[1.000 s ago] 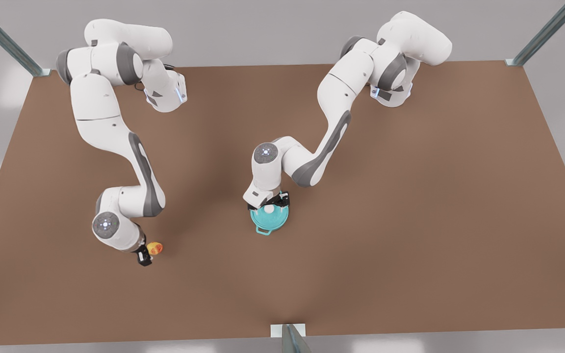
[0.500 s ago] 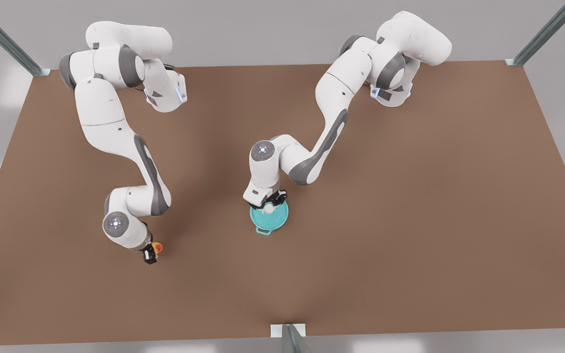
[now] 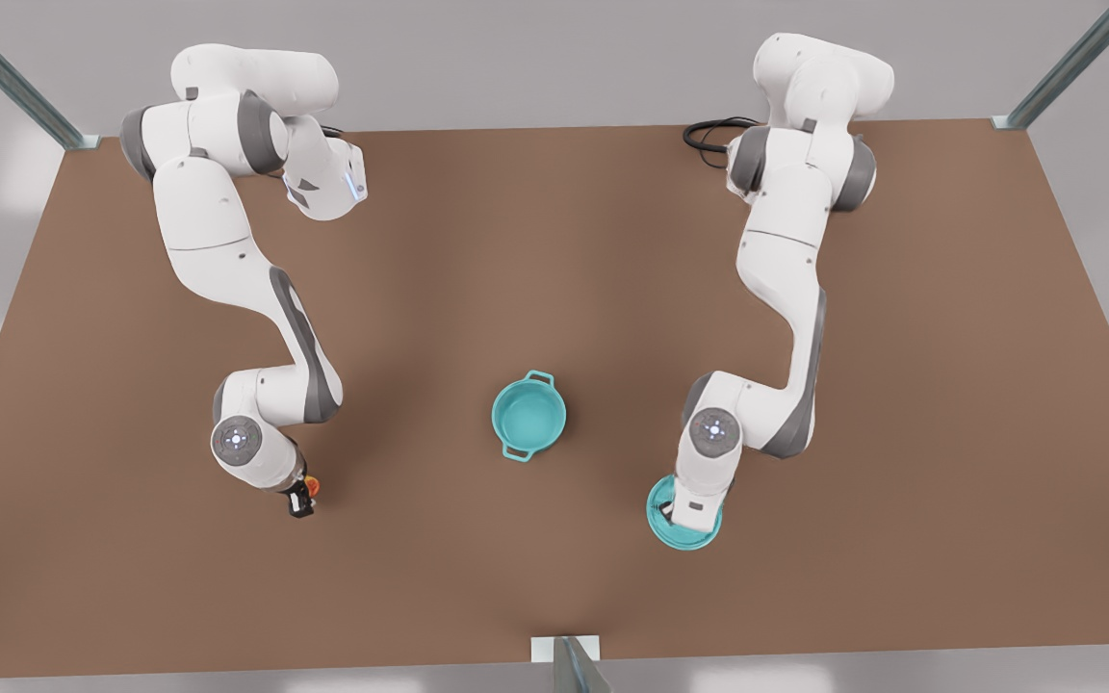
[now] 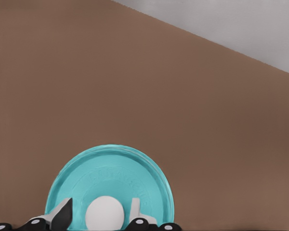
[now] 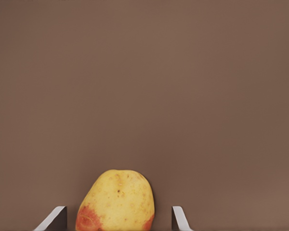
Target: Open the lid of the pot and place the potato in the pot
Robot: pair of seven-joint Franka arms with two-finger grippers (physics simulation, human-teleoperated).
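At the front view's left, the right gripper [image 3: 302, 501] is hovering over the potato [image 3: 312, 484] on the brown desk [image 3: 554, 241], jaws spread with gaps either side; the wrist is hiding most of it. The pot [image 3: 528, 416] is sitting uncovered mid-desk, well apart. Rightward, the left gripper [image 4: 100, 217] has its jaws open around the pot lid's white knob [image 4: 104, 214], its arm covering much of the disc.

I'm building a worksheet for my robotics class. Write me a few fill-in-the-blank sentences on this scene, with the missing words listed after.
1. The pot stands uncovered, with nothing ____ it.
2. The left gripper has its jaws on either side of the pot lid's white ____.
3. The potato sits between the ____ jaws of the right gripper.
4. In the front view the lid is to the pot's ____.

Missing words: inside; knob; open; right
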